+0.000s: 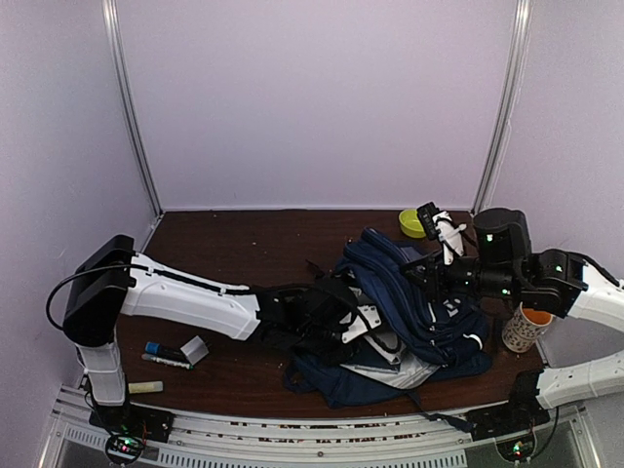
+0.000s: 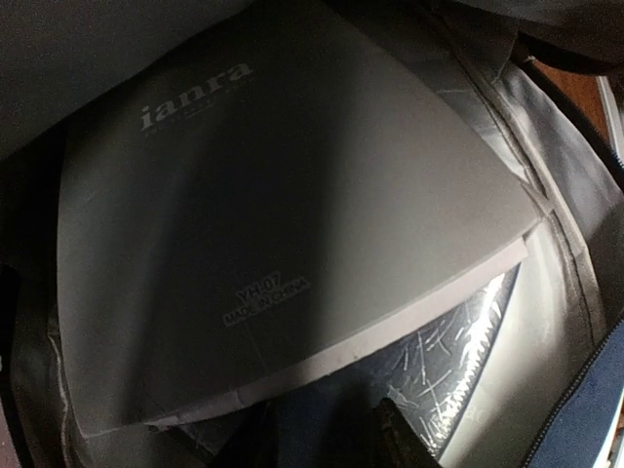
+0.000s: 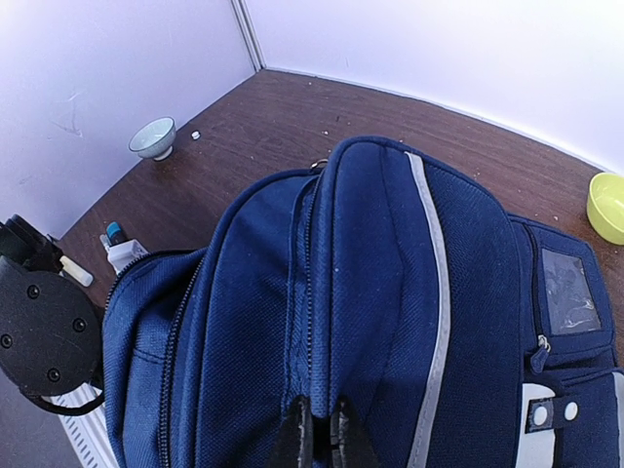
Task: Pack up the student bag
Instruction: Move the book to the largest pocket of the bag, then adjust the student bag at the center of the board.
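Note:
The student bag (image 1: pixel 419 317), navy with a white stripe, lies in the middle of the table, its mouth facing left. My right gripper (image 3: pixel 317 434) is shut on a fold of the bag's (image 3: pixel 390 292) fabric beside a zip and holds it up. My left arm reaches into the mouth, and its fingers are hidden in the top view. Inside, my left gripper (image 2: pixel 327 434) faces a flat grey pad (image 2: pixel 263 224) printed "ianra" against the grey lining (image 2: pixel 575 244). Its fingertips (image 2: pixel 390 429) stand apart, and a dark glossy flat thing (image 2: pixel 439 380) runs between them. Whether they grip it does not show.
A yellow bowl (image 1: pixel 412 222) sits at the back right and a patterned cup (image 1: pixel 525 330) stands right of the bag. A marker (image 1: pixel 164 355), a small grey block (image 1: pixel 195 349) and a pale stick (image 1: pixel 144 387) lie at the front left. A small white bowl (image 3: pixel 154 136) stands by the left wall.

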{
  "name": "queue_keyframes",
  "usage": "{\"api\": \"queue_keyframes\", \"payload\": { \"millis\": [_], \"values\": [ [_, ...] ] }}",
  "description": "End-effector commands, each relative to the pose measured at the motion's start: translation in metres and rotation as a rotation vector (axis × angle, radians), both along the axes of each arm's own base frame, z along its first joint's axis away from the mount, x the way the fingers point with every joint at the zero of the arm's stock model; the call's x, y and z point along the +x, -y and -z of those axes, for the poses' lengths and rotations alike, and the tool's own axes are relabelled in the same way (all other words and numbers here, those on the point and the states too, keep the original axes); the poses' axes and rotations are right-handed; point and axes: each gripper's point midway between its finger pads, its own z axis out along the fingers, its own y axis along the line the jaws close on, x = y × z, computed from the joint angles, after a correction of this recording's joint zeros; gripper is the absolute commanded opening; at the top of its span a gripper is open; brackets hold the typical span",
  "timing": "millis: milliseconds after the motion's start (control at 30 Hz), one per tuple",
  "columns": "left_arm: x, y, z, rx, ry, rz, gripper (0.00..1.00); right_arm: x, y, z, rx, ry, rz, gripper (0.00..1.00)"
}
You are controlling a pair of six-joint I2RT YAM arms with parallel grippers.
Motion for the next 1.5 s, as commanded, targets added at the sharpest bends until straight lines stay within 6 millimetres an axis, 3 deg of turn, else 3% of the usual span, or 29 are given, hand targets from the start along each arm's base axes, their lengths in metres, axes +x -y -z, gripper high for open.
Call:
{"api": "queue_keyframes", "payload": {
  "millis": [0,267,433,533,767,900,967,1100,1267,1367,1467],
  "values": [
    [0.013,0.014,-0.047,-0.129,0.076,-0.031,0.36,0.006,0.001,-0.055,0.171,0.127,0.036,0.0],
    [0.002,-0.033,-0.088,-0.17,0.061,-0.083,0.51,0.008,0.001,-0.048,0.168,0.124,0.049,0.0],
    [0.004,-0.069,-0.092,-0.172,0.05,-0.203,0.65,0.009,-0.002,-0.048,0.174,0.117,0.046,0.0],
    [0.011,-0.089,-0.084,-0.134,0.032,-0.315,0.66,0.009,-0.003,-0.046,0.176,0.112,0.045,0.0],
    [0.014,-0.127,-0.043,-0.035,-0.086,-0.551,0.65,0.01,-0.004,-0.042,0.175,0.101,0.048,0.0],
    [0.026,-0.148,-0.017,0.004,-0.207,-0.685,0.67,0.01,-0.005,-0.037,0.174,0.087,0.048,0.0],
    [0.029,-0.143,-0.01,-0.04,-0.299,-0.686,0.65,0.011,-0.007,-0.033,0.171,0.078,0.047,0.0],
    [0.029,-0.127,-0.015,-0.115,-0.379,-0.629,0.64,0.011,-0.009,-0.025,0.16,0.056,0.046,0.0],
    [0.03,-0.11,-0.017,-0.099,-0.403,-0.573,0.43,0.009,-0.011,-0.013,0.165,0.023,0.045,0.0],
    [0.035,-0.114,-0.007,-0.029,-0.377,-0.593,0.4,0.008,-0.015,-0.005,0.164,-0.001,0.035,0.0],
    [0.039,-0.118,0.0,0.009,-0.362,-0.617,0.27,0.008,-0.02,0.001,0.154,-0.016,0.026,0.0]
  ]
}}
